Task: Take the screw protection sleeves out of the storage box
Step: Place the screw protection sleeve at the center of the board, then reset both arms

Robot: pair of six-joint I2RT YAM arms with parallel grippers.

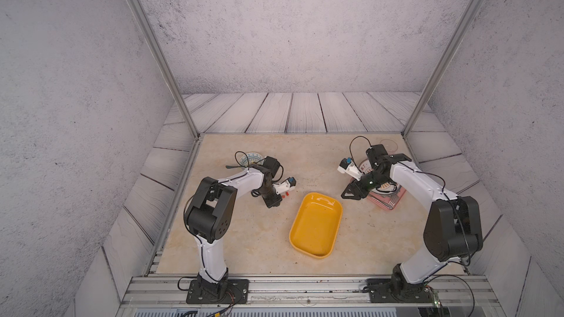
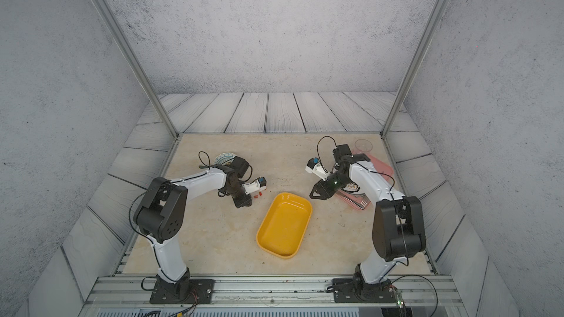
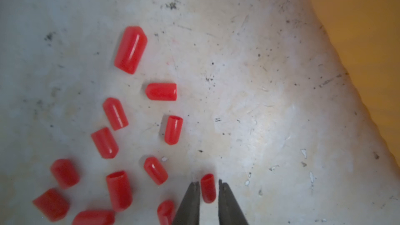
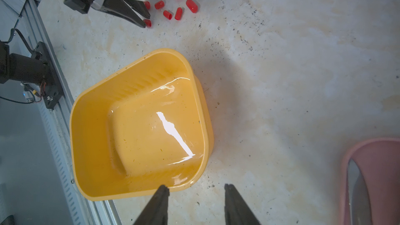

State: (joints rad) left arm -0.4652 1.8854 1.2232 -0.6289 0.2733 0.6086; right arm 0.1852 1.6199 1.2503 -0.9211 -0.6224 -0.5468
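Glossy red rubbery caps [image 3: 130,49], small round-ended cylinders, lie scattered on the speckled stone-like surface [image 3: 259,83] beside the smooth yellow plastic box [image 4: 91,139], one between the left end effector's [image 3: 208,182] parted tips, seemingly untouched, while the right end effector [image 4: 196,185] is partly open near the box.

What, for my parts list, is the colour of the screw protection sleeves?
Bright red. The screw protection sleeves show best in the left wrist view.

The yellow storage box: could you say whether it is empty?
Empty: the storage box shows a bare floor; the red sleeves lie on the table.
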